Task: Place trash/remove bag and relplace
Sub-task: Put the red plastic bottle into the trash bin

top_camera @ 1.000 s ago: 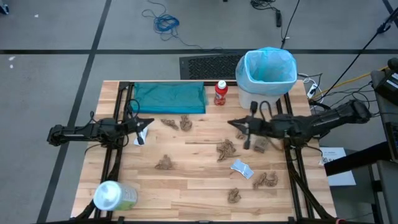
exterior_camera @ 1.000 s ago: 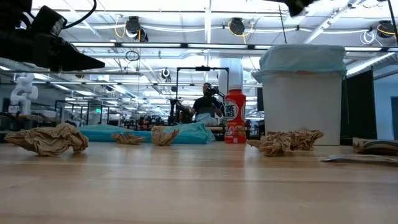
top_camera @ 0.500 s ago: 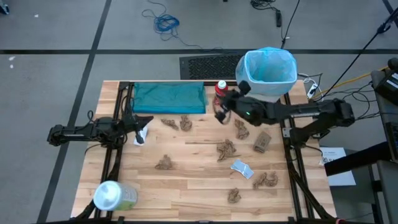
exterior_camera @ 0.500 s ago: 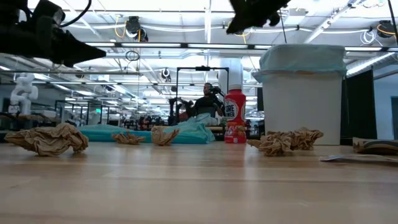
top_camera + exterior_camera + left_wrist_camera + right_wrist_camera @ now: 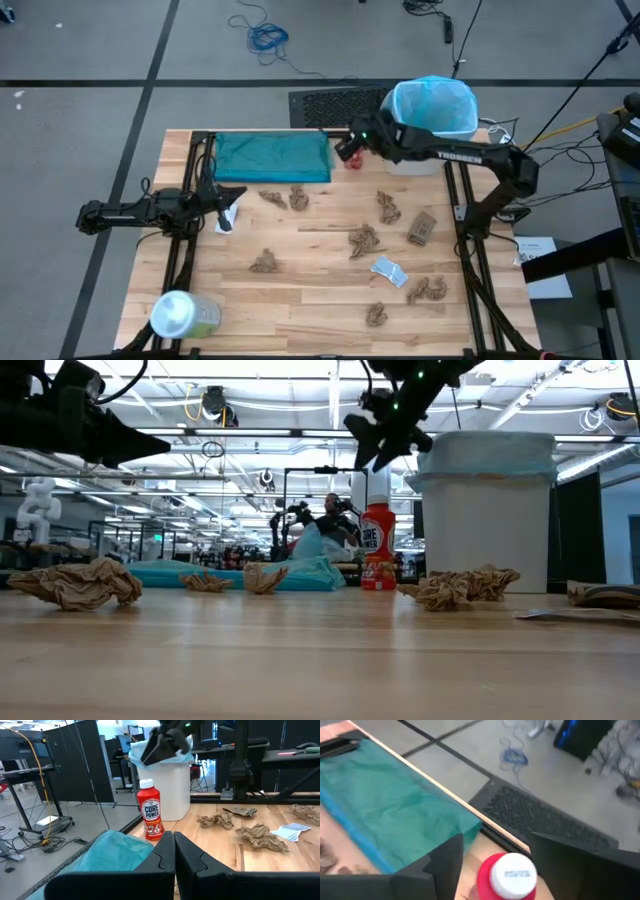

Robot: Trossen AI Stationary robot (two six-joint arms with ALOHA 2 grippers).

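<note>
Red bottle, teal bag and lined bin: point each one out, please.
red bottle (image 5: 150, 812), left wrist view, on its label.
teal bag (image 5: 272, 157), high view, on its flat middle.
lined bin (image 5: 486, 520), low view, on its white front wall.

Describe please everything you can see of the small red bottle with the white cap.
The small red bottle looks like plastic, with a white screw cap and a label reading "CORE POWER". It stands upright near the table's far edge, between the teal bag and the white bin, apparently touching neither. The right pincer hangs open directly above the cap, one finger to each side, not touching it.
</note>
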